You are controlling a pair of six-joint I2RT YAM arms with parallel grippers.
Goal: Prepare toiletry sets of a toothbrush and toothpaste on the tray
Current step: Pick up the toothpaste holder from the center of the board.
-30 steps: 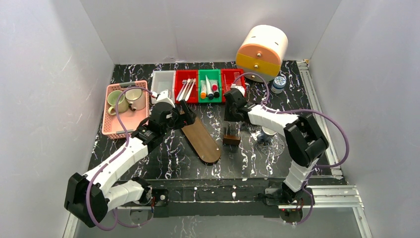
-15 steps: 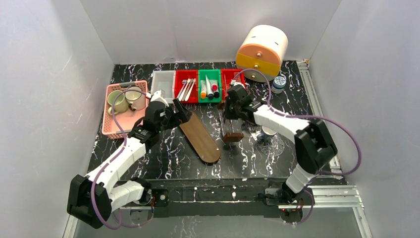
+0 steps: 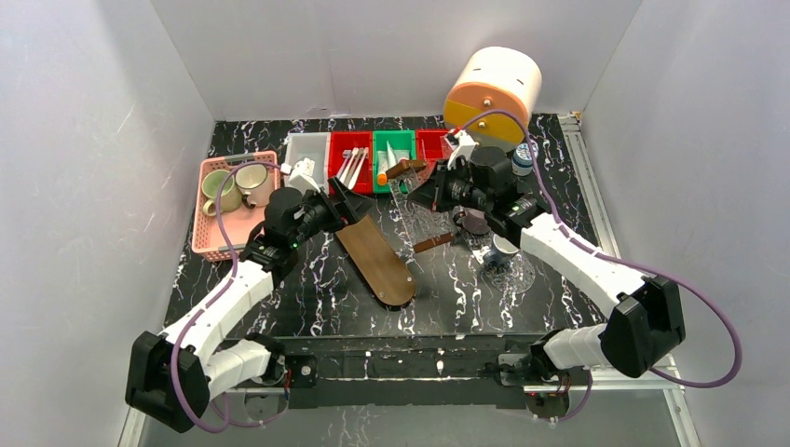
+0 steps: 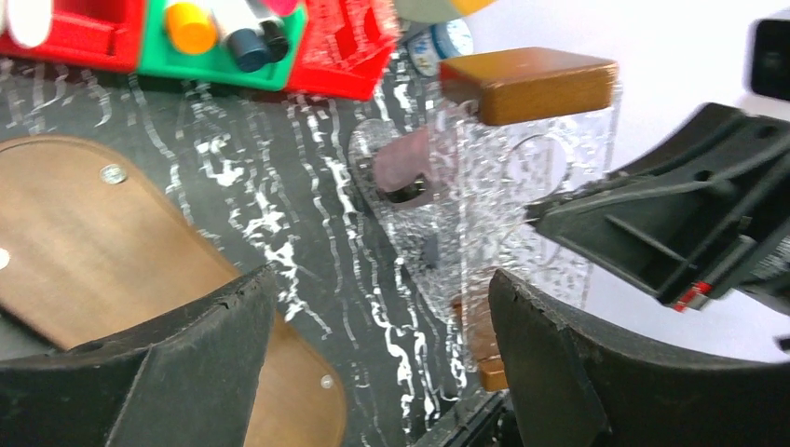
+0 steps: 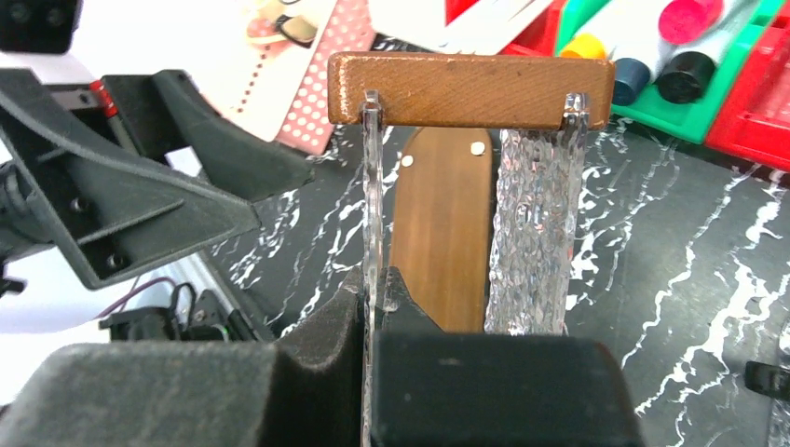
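Note:
Slim white toothbrushes lie in a red bin. Capped toothpaste tubes lie in the green bin beside it. The brown oval wooden tray lies bare on the table. My right gripper is shut on one clear panel of an acrylic holder with wooden ends. It holds the holder tilted above the table. My left gripper stands open over the tray's far end, nothing between its fingers.
A pink basket with two mugs sits at the left and a white bin stands by the red one. A round orange and yellow drawer unit, a small jar and a glass stand at the right.
The right gripper closed on the clear holder standing on the table, then lifted it, tilted it and carried it toward the bins. The left gripper shifted slightly right along the tray.

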